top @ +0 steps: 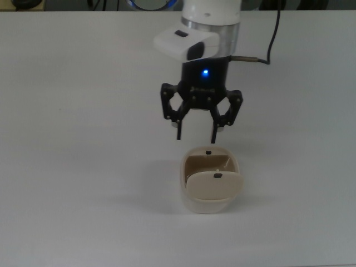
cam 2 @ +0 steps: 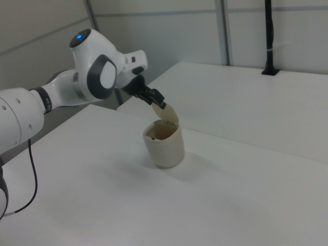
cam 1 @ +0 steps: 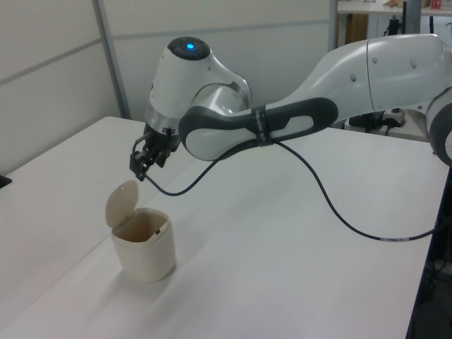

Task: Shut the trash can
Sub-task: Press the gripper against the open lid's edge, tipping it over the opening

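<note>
1. Near the middle of the white table sits the trash can — cream, rounded, with its lid standing up on the hinge and the inside showing.
2. Above and just behind the open mouth, toward the top view's top edge, hangs the gripper, fingers spread apart and pinching nothing.
3. In the left view, poised higher than the lid's top edge and apart from it; in the right view, seemingly close to the raised lid, though contact cannot be made out there.
4. Probably the approach step: lid not yet pushed down, task barely begun.
5. Risks from here, as a judgement:
   - Coming down on the mouth side of the lid rather than its back face — would press the lid further open or jam a fingertip into the bin.
   - Pushing sideways instead of down: a light plastic bin, likely to slide or tip on the smooth table.
   - A spread finger catching the rim and dragging the can along.
   - Stopping short, leaving the lid resting unlatched.
</note>
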